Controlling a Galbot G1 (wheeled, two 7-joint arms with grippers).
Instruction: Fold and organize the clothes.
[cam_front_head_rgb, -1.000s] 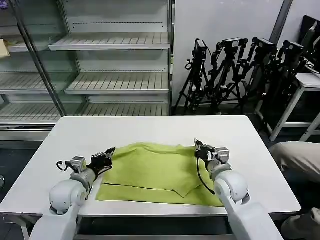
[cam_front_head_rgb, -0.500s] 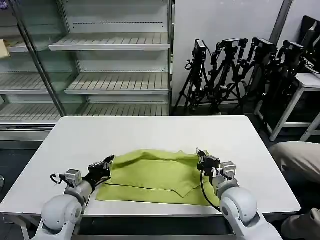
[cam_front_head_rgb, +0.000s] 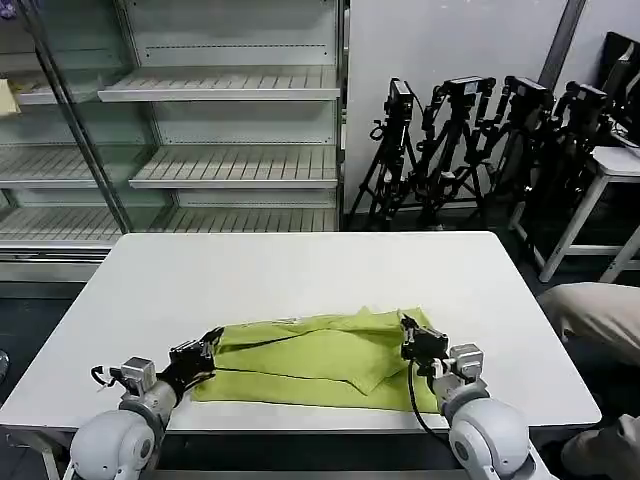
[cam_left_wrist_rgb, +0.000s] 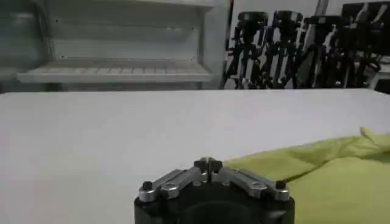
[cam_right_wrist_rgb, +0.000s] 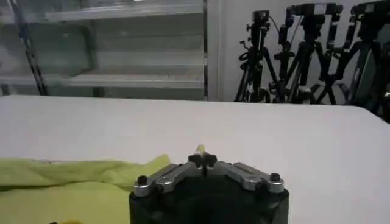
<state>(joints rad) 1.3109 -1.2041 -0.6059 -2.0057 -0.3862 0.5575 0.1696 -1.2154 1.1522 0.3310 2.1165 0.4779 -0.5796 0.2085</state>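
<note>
My left gripper (cam_front_head_rgb: 205, 345) is pinched shut on the left end of the T-shirt (cam_front_head_rgb: 320, 355), low over the surface (cam_front_head_rgb: 300, 270), and in my left wrist view the fingertips (cam_left_wrist_rgb: 208, 165) meet tight with green cloth running off beside them. My right gripper (cam_front_head_rgb: 413, 338) is closed the same way on the opposite end, a scrap of yellow-green peeking up between its tips in my right wrist view. Between the two, the far edge of the shirt hangs lifted and wrinkled, doubled over the layer lying flat at the near edge of the surface. This is light, limp cotton, I'd say: no stiffness, so it sags wherever I'm not holding and drapes into soft folds. It shouldn't slip much from a firm pinch, and nothing here is fragile. The best holds look like the outer corners of an edge, both ends together, so the fold line stays straight instead of bunching in the middle.
</note>
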